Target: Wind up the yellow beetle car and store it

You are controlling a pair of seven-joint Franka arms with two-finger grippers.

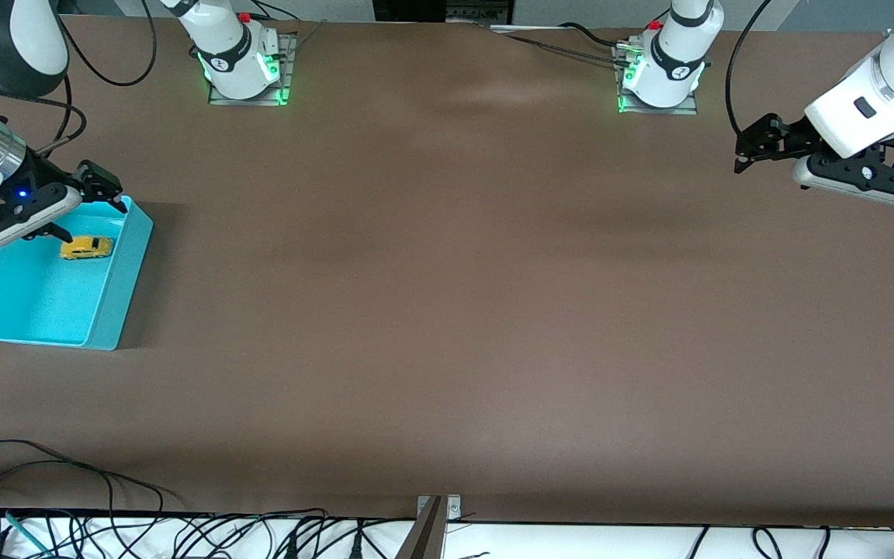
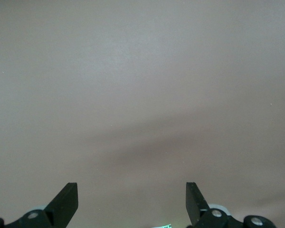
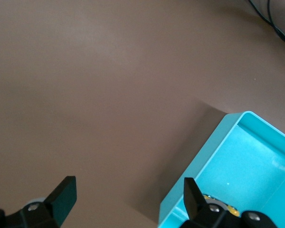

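Observation:
The yellow beetle car lies on the floor of the turquoise bin, in the part farther from the front camera. My right gripper hangs high above the car, over the bin's farther rim, open and empty. In the right wrist view the right gripper shows spread jaws. There the bin's wall runs under one finger, and a sliver of the car shows beside that finger. My left gripper waits open and empty over bare table at the left arm's end. The left wrist view shows only the tabletop.
The bin stands at the right arm's end of the brown table. The two arm bases stand along the edge farthest from the front camera. Loose cables and a metal bracket lie at the nearest edge.

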